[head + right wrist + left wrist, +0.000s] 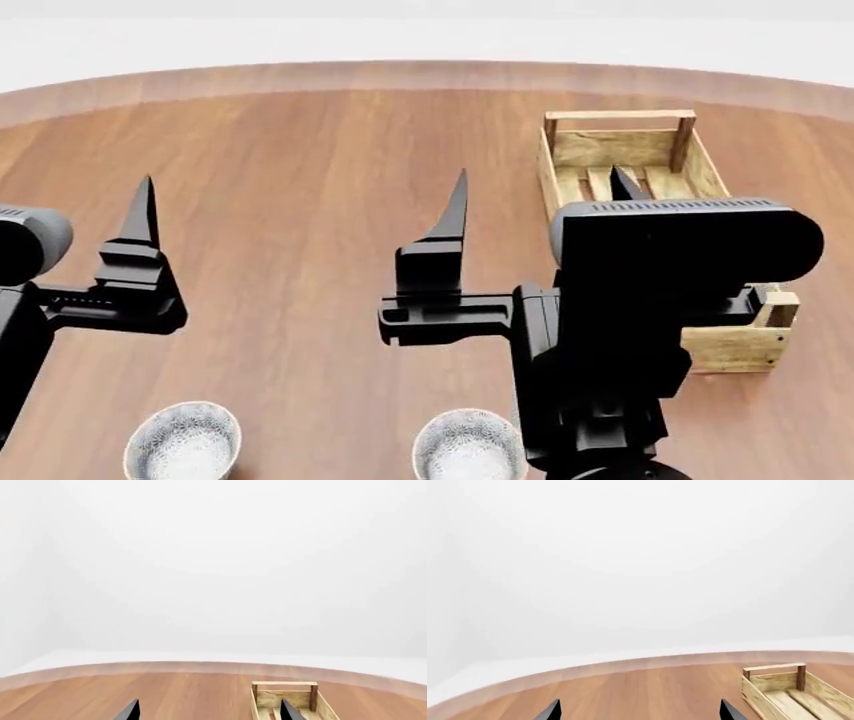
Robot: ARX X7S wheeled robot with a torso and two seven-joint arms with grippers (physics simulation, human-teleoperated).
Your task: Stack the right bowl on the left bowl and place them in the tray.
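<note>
A round wooden table (307,200) with a paler rim spreads across the scene, its curved far edge meeting a plain white wall (640,555) behind it.

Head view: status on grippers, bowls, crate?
Left gripper and right gripper open, empty. Two speckled white bowls unstacked on wooden table. Light-wood slatted crate empty, unobstructed.

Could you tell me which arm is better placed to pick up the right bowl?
Right: its pincer hangs open, empty, nearly above the right bowl; the left pincer is nearer the left bowl.
</note>
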